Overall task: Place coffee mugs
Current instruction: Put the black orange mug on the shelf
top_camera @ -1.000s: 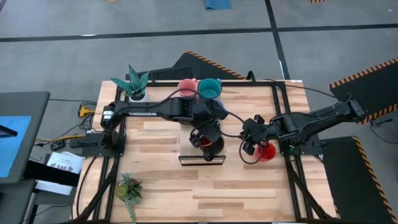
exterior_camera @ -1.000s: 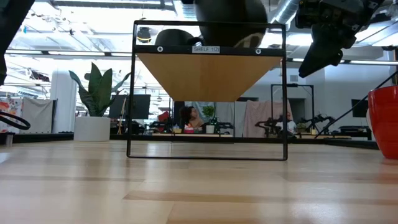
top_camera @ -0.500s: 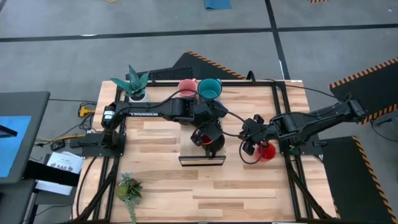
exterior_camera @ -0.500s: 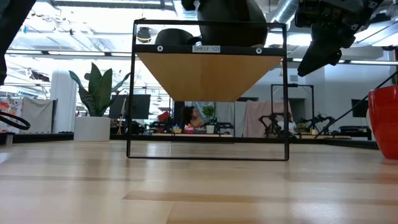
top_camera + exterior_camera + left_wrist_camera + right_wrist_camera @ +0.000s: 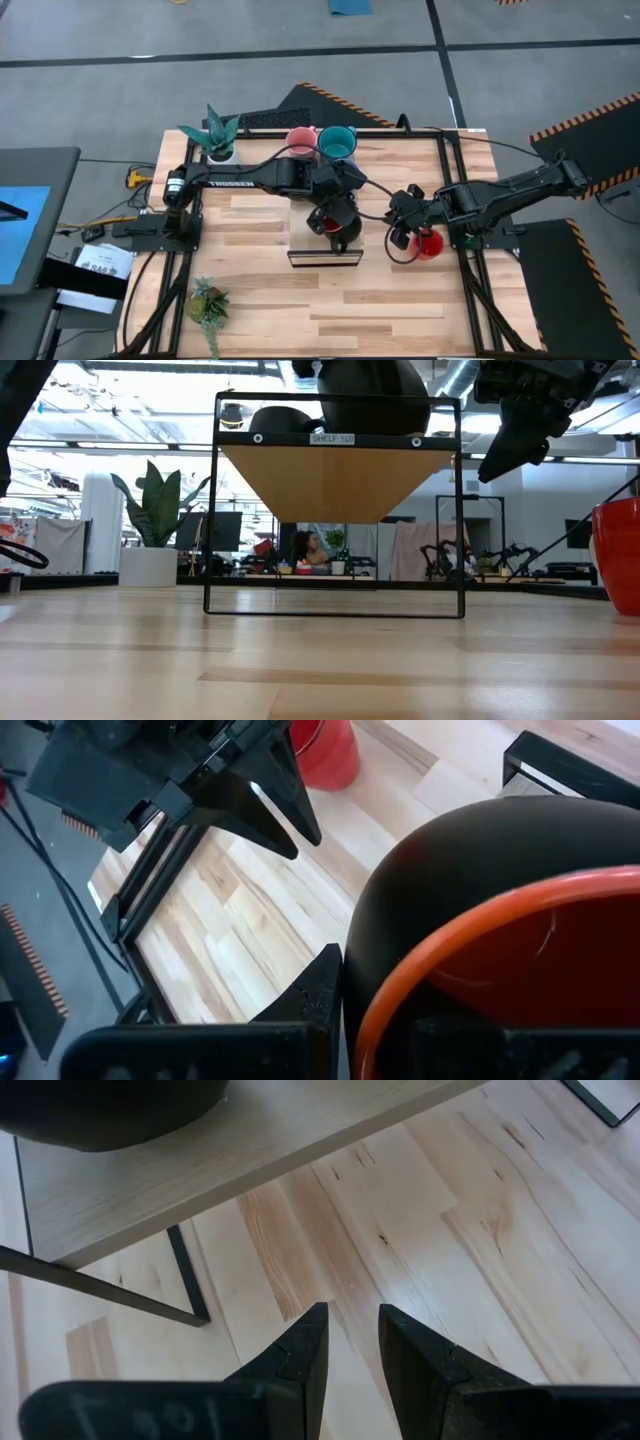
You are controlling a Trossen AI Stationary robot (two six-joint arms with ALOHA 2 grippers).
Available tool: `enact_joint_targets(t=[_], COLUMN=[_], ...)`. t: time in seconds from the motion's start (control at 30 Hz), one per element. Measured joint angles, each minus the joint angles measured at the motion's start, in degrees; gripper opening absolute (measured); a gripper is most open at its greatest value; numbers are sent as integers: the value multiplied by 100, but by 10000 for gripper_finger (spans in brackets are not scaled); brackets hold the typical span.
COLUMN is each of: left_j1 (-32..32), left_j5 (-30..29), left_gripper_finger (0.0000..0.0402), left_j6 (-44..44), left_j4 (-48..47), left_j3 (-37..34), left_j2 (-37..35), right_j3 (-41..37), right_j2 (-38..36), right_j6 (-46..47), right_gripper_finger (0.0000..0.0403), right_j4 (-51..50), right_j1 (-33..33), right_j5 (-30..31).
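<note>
Holding a black mug (image 5: pixel 338 228) with an orange inside over the small wire-framed shelf (image 5: pixel 325 256), my left hand (image 5: pixel 330 222) is grasping the mug by its wall, one finger (image 5: pixel 310 1002) pressed against the glossy outside. From table height the mug (image 5: pixel 365 380) is sitting right at the shelf's top board (image 5: pixel 337 482). My right hand (image 5: pixel 402 234) is hanging just beside the red mug (image 5: pixel 429 243) on the tabletop (image 5: pixel 390 300), its fingers (image 5: pixel 300 1350) nearly closed with a thin gap and nothing between them. Pink (image 5: pixel 300 141) and teal (image 5: pixel 337 142) mugs are waiting at the far edge. I am judging the risk as this: releasing before the base is resting fully on the board could let the slick mug tip off the edge, and the two arms are working near each other.
</note>
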Motion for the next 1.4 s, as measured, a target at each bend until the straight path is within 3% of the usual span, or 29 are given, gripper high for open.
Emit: enact_joint_targets(t=[0.67, 1.23, 1.4], left_j1=[0, -3, -66], left_j5=[21, 11, -232], left_gripper_finger=[130, 149, 149], left_j6=[75, 266, 331], left_j4=[24, 207, 223], left_j3=[-6, -6, -6], left_j2=[10, 10, 10], right_j3=[0, 0, 0], right_j2=[0, 0, 0], right_j6=[-32, -36, -53], right_gripper_finger=[119, 119, 119], right_j4=[20, 19, 18], right_j1=[0, 0, 0], right_j5=[0, 0, 0])
